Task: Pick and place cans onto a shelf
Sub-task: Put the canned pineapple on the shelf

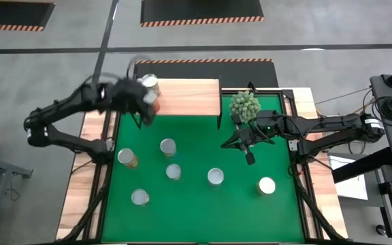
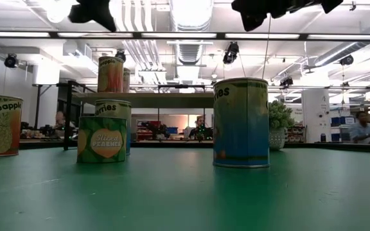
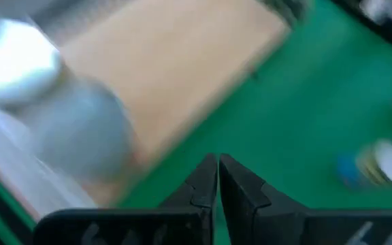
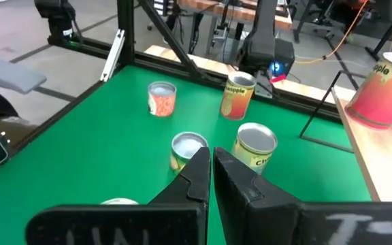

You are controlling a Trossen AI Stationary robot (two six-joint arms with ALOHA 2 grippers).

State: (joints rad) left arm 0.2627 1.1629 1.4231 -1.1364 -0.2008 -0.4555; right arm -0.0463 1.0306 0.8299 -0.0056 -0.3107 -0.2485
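Shelf and cans. The shelf (image 1: 186, 96), a light wooden board on thin black legs, stands at the far edge of the green worktop (image 1: 196, 204). One can (image 1: 150, 84) with an orange-red label stands on the shelf's left end; a second can may stand just beside it, but motion blur in the high view leaves this uncertain. Six more cans stand upright on the worktop, well apart from one another: one at the left edge (image 1: 126, 157), one near the centre (image 1: 168, 146), one just nearer than that (image 1: 173, 171), one at the near left (image 1: 139, 197), one right of centre (image 1: 215, 176), and one at the near right (image 1: 267, 185). In the low view, the blue-labelled can (image 2: 241, 122) stands closest to the camera.

Grippers. The left gripper (image 1: 146, 114) hangs just off the shelf's left front corner, its fingers (image 3: 197, 185) pressed together and holding nothing. The right gripper (image 1: 249, 156) hovers over the right half of the worktop, likewise closed and empty.

Surroundings. A spiky green plant (image 1: 244, 105) sits just right of the shelf.
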